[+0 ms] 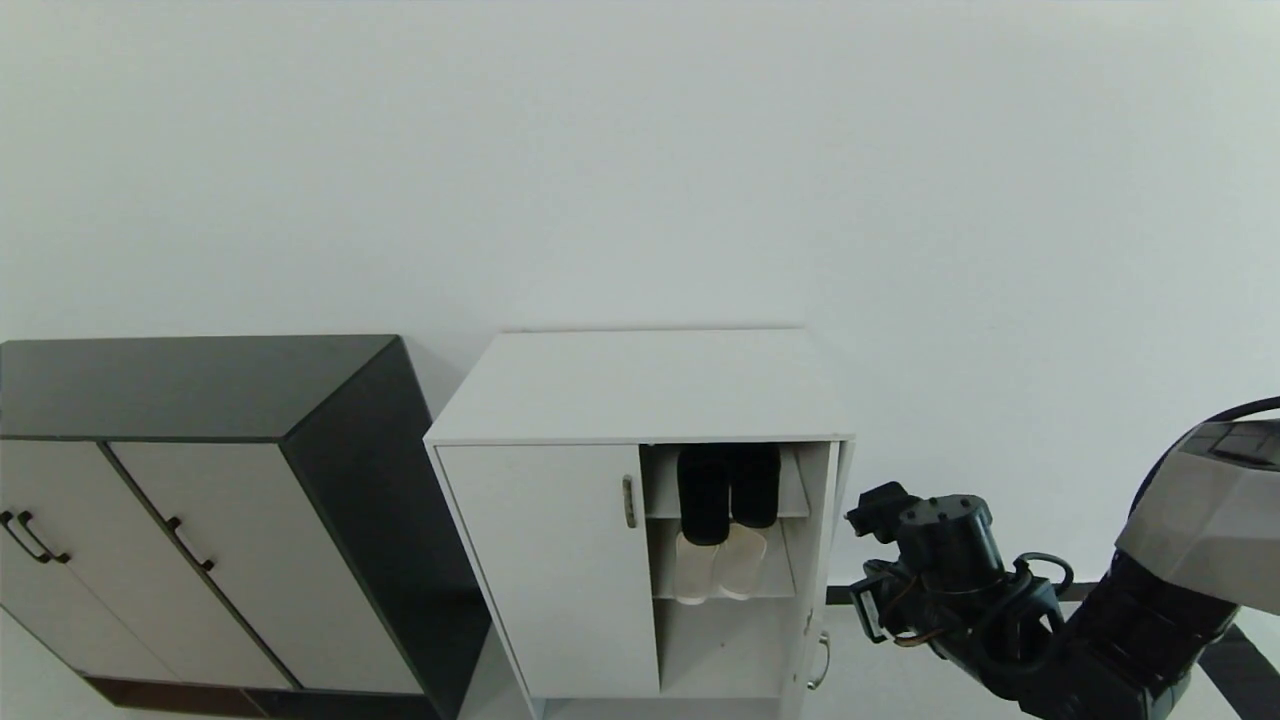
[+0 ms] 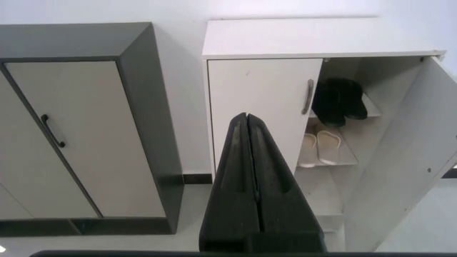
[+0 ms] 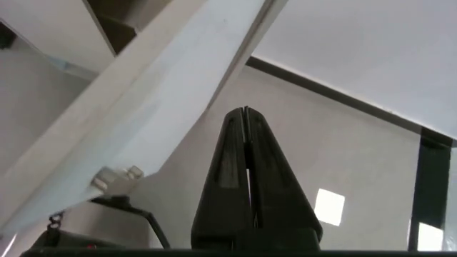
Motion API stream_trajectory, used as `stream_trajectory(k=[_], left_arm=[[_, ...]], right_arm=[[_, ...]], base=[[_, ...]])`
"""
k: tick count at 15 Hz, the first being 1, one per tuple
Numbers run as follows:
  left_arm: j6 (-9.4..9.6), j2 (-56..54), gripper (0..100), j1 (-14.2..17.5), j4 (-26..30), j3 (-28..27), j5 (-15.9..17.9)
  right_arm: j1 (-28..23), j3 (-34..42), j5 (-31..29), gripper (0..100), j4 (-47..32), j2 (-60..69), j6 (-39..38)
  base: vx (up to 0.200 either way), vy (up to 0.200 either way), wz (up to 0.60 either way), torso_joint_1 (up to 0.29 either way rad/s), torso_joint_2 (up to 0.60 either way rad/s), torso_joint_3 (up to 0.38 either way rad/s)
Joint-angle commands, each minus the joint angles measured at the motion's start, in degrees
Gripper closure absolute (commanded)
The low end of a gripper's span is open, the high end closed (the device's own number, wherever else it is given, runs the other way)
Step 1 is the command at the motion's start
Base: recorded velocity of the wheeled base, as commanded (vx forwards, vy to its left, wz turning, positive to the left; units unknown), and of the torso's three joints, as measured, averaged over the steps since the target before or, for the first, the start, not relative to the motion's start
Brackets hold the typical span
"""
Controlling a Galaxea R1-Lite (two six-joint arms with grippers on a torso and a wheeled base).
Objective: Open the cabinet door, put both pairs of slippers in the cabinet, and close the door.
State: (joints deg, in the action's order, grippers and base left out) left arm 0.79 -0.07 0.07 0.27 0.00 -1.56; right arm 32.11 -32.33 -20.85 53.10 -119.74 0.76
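White cabinet (image 1: 640, 385) stands against the wall, two doors. Left door (image 1: 545, 560) is closed, with one metal handle (image 1: 629, 501) at its inner edge. Right door (image 2: 414, 143) is swung wide open, with its own handle (image 1: 820, 661) low on the outer face.

Inside the open half: three compartments, two shelves.
- Upper shelf: one pair of black slippers (image 1: 728, 490), two side by side, touching.
- Middle shelf: one pair of white slippers (image 1: 720, 565), two side by side, directly below the black pair.
- Bottom compartment: nothing seen in the part that shows.

Count: two pairs, four slippers, all inside the cabinet.

Right gripper (image 3: 246, 113): fingers pressed together, nothing between them. In the head view its arm sits just outside the open door, on the outer-face side. The wrist view shows the door panel slanting close past the fingers and the door handle near the gripper's base. Whether it touches the door cannot be told.

Left gripper (image 2: 246, 118): fingers also pressed together, holding nothing. It is held well back from the cabinet, in front of the closed left door.

Left of the white cabinet, just beside it: one dark cabinet (image 1: 200, 385) with three light doors, all closed, each with one black handle (image 1: 35, 537) (image 1: 190, 543).
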Motion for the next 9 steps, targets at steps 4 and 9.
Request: stream_trajectory(k=[4,9], left_arm=[[0.00,0.1,100,0.0,0.1,0.0,0.0],[0.00,0.1,100,0.0,0.0,0.0,0.0]], right_arm=[[0.1,-1.4,0.7,100,5.4,-7.3,0.0],[0.6,-8.5,2.4,100,6.7,-9.7,0.1]], base=[[0.000,0.000,0.00,0.000,0.00,0.000],[0.000,0.000,0.00,0.000,0.00,0.000]])
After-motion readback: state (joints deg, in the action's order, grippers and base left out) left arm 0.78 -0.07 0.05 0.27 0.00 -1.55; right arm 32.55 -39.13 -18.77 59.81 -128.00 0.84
